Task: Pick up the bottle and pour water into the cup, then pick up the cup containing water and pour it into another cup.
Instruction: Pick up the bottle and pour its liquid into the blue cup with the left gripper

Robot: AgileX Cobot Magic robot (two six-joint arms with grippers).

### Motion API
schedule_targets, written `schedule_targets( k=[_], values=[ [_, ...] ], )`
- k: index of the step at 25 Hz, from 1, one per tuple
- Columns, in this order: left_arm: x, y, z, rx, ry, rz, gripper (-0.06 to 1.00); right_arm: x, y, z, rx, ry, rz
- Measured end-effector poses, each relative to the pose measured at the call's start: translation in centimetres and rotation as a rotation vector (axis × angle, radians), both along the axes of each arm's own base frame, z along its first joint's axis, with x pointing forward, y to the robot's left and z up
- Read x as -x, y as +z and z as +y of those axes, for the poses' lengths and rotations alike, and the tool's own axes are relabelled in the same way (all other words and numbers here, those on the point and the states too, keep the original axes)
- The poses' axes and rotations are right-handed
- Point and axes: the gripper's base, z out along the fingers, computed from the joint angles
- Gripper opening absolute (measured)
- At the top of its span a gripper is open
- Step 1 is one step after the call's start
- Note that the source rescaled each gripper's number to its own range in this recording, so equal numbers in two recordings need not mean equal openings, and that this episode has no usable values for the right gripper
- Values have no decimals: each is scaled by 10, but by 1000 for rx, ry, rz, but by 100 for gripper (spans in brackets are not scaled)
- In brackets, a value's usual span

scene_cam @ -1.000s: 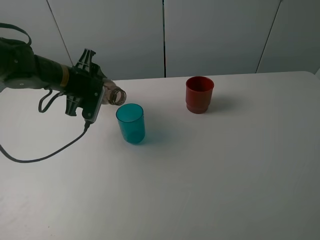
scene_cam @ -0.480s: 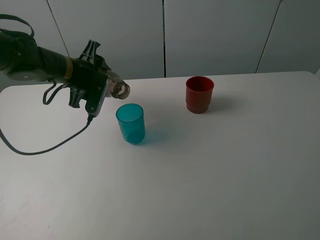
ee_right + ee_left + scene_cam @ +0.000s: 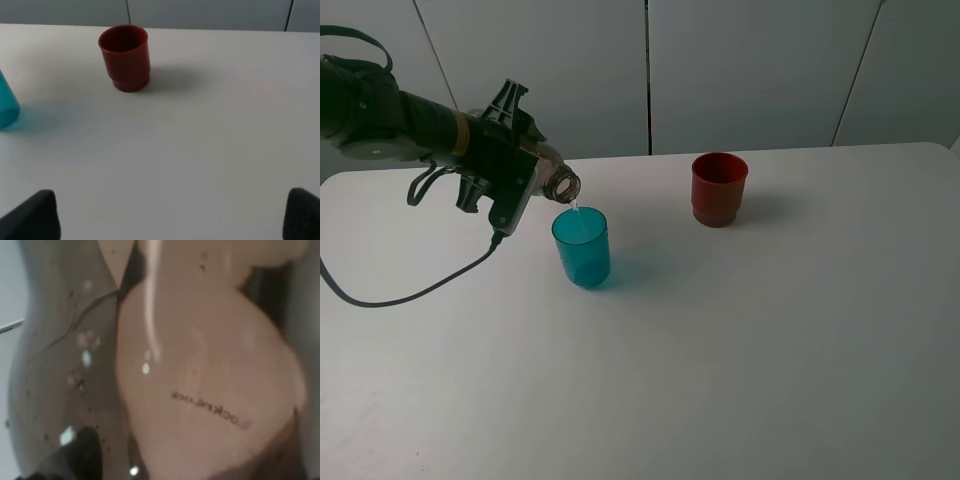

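Observation:
My left gripper (image 3: pixel 523 168) is shut on the clear greyish bottle (image 3: pixel 558 183) and holds it tipped nearly flat. The bottle's open mouth hangs just above the far left rim of the teal cup (image 3: pixel 582 246). A thin stream of water falls from the mouth into the cup. The left wrist view is filled by the bottle (image 3: pixel 200 390) close up. The red cup (image 3: pixel 719 188) stands upright to the back right of the teal one. The right wrist view shows the red cup (image 3: pixel 125 57), the teal cup's edge (image 3: pixel 6 102), and my right gripper (image 3: pixel 167 220) open, with dark fingertips (image 3: pixel 30 216) high over the table.
The white table (image 3: pixel 770 350) bears both cups. A black cable (image 3: pixel 415 295) hangs from the left arm and loops over the table's left part. Grey wall panels stand behind the table's far edge.
The left gripper has lifted the bottle and moved it right, bringing its mouth over the teal cup. Water now falls into the cup. Both cups stay in place.

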Motion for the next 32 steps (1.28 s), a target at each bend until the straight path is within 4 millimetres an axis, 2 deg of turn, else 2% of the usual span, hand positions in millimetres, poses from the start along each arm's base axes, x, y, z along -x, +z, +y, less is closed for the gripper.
schedule_targets(
  k=[32],
  values=[
    [0,0,2,-96,-56,-29,0,0,0,0,0,0,0]
  ],
)
